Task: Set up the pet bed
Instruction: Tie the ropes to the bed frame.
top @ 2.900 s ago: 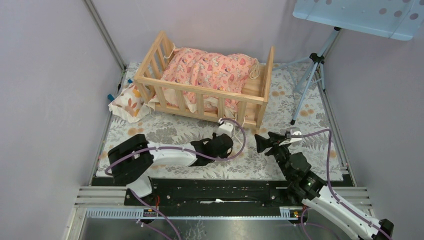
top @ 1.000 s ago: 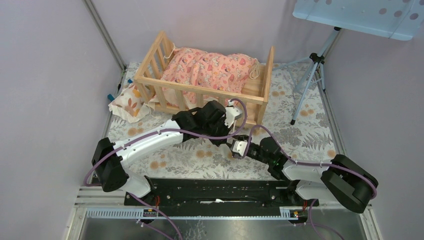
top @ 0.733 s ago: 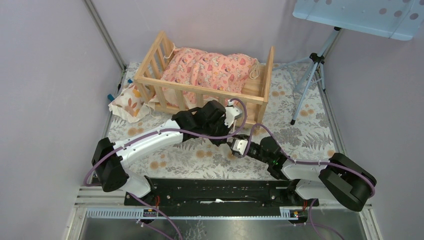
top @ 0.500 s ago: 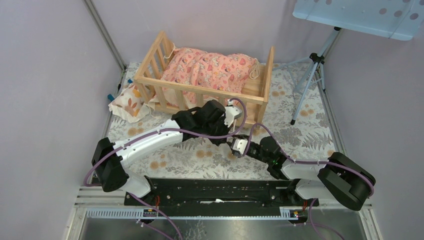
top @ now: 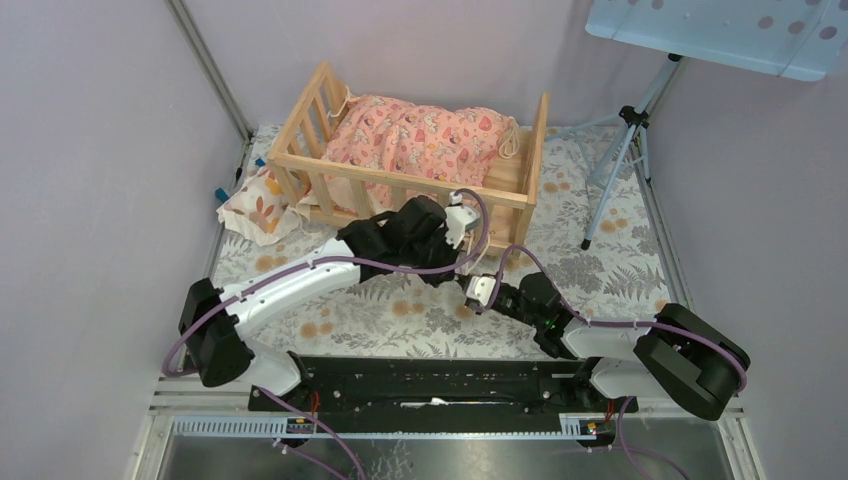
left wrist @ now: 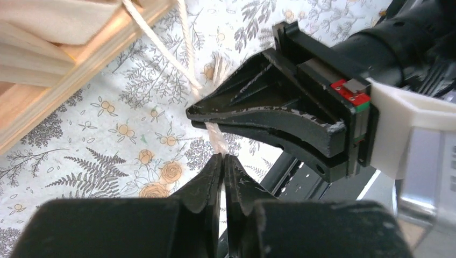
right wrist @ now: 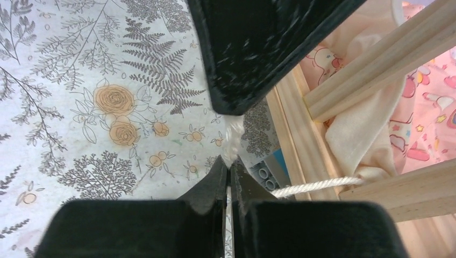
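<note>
The pet bed (top: 400, 190) is a light wooden crib frame at the back of the mat, with a pink patterned cushion (top: 420, 135) in it. A white cord (left wrist: 218, 141) hangs from the bed's front rail (left wrist: 59, 86). My left gripper (left wrist: 223, 158) is shut on that cord just in front of the bed's near right corner. My right gripper (right wrist: 230, 161) is shut on the same cord (right wrist: 234, 134), tip to tip with the left one. From above, the left gripper (top: 462, 266) and the right gripper (top: 471, 284) meet on the mat. A second strand (right wrist: 317, 186) runs to the bed's slats (right wrist: 376, 59).
A small cream pillow with orange leaves (top: 255, 205) lies on the mat left of the bed. The left gripper's grey and blue wrist camera is by the bed's base. A tripod (top: 615, 160) stands at the back right. Walls close in the left and rear sides.
Both arms have reached from the front of the mat to the bed's near right corner. In the last second the right gripper's jaws have shut on the cord; the left arm shifted slightly left.
</note>
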Controlling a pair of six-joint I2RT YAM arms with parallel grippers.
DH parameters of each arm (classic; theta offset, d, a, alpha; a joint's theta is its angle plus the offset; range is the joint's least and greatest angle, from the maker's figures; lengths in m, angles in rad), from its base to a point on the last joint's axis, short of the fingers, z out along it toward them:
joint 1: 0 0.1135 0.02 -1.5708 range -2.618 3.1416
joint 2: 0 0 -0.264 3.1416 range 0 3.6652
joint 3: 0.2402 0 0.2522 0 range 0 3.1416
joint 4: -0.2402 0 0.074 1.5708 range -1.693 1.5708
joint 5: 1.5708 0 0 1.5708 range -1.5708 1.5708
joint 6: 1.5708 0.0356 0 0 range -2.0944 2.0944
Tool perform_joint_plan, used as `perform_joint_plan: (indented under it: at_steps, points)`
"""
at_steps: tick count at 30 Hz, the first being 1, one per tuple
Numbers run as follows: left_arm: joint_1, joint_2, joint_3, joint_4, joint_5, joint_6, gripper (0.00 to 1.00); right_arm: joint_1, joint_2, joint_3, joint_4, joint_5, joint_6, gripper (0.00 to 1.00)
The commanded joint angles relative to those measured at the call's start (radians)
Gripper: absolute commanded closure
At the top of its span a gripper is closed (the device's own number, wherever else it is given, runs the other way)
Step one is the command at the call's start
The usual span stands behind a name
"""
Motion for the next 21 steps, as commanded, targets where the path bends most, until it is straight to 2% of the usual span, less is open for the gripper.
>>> perform_joint_plan:
  at_steps: [1, 3, 5, 7, 9, 13, 21]
  points:
    - [0.010, -0.082, -0.005, 0.149, -0.012, -0.064, 0.83, -0.010, -0.011, 0.025, 0.056, 0.014, 0.061, 1.00]
    - [0.010, -0.115, -0.053, 0.251, -0.031, -0.107, 0.63, -0.010, -0.014, 0.037, 0.056, 0.033, 0.103, 1.00]
    - [0.010, -0.164, -0.113, 0.350, -0.067, -0.149, 0.48, -0.009, -0.019, 0.049, 0.056, 0.055, 0.153, 1.00]
    - [0.010, -0.223, -0.178, 0.458, -0.117, -0.194, 0.36, -0.010, -0.027, 0.064, 0.055, 0.095, 0.217, 1.00]
    - [0.011, -0.287, -0.262, 0.562, -0.174, -0.230, 0.29, -0.009, -0.039, 0.076, 0.055, 0.146, 0.288, 1.00]
    - [0.010, -0.389, -0.380, 0.704, -0.288, -0.267, 0.21, -0.010, -0.075, 0.109, 0.021, 0.245, 0.426, 1.00]
    - [0.010, -0.447, -0.521, 0.868, -0.294, -0.330, 0.19, -0.010, -0.115, 0.198, -0.114, 0.303, 0.615, 1.00]
